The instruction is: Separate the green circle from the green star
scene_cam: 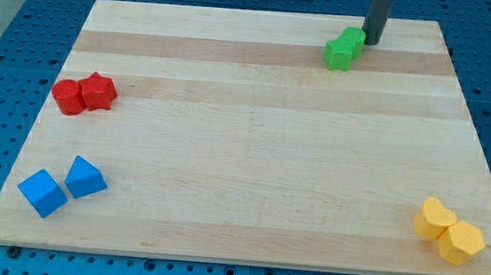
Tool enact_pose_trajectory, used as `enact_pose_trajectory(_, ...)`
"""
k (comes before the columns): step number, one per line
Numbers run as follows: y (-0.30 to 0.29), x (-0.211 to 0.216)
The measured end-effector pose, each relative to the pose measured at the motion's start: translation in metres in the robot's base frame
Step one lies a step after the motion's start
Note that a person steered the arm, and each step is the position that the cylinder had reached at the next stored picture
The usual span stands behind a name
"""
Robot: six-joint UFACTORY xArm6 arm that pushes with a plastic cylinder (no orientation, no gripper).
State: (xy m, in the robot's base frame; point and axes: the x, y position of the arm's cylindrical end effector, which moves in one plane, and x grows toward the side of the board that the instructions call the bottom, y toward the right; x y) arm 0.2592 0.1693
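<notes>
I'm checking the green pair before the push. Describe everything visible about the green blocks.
The green blocks sit near the board's top edge, right of centre, pressed together as one bright green clump; which is circle or star cannot be told. They look like matte plastic, lying flat on the wooden board. My tip stands at their upper right side, touching or nearly so.

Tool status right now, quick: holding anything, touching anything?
My tip: a bare rod, no jaws, holding nothing; it sits against the view's upper right side of the green blocks near the board's top edge.

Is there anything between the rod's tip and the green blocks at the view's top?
Nothing: in the camera view my tip sits right against the green pair's right side, no block or visible gap between. The two green blocks touch; their shapes are unclear.
</notes>
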Motion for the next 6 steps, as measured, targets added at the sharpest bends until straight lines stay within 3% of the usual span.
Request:
enact_pose_trajectory(4,-0.065,0.018)
enact_pose_trajectory(6,-0.117,0.000)
